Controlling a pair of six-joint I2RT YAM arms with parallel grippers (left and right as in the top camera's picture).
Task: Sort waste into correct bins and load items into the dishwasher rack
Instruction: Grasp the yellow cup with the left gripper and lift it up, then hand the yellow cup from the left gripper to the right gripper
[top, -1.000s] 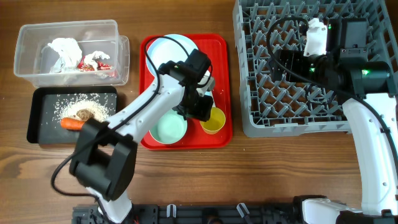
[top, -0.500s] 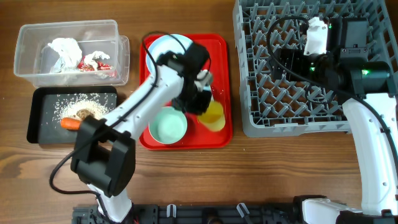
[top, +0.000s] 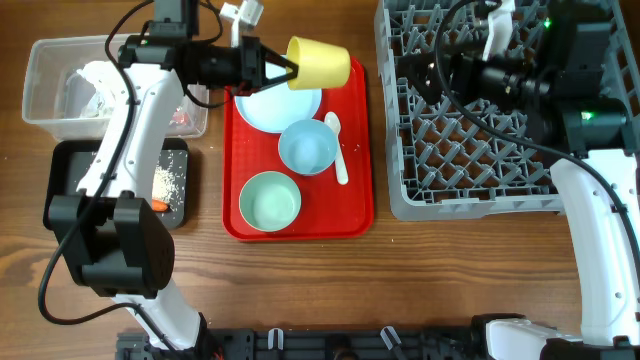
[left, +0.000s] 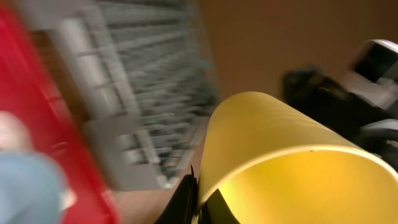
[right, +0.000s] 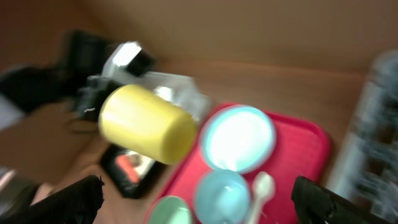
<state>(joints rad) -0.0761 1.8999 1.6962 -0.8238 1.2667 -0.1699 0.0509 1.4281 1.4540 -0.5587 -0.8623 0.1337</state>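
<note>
Left claw (top: 278, 68) pinches yellow cup (top: 320, 63) by rim, sideways above red tray (top: 365, 150) far edge; right claw (right: 199, 205) spread, perhaps for handoff (views blurred).

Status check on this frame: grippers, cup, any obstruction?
Left gripper shut on yellow cup, cup sideways above red tray. Right gripper open over dishwasher rack, possibly crowding the drop.

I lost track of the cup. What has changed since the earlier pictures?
The left gripper shut its jaws on the yellow cup, lifted it off the near right corner of the red tray and swung it to the tray's far edge, tipped on its side. The plate and the greenish bowl stayed about where they were; the right arm over the rack rose and moved toward the far left.
</note>
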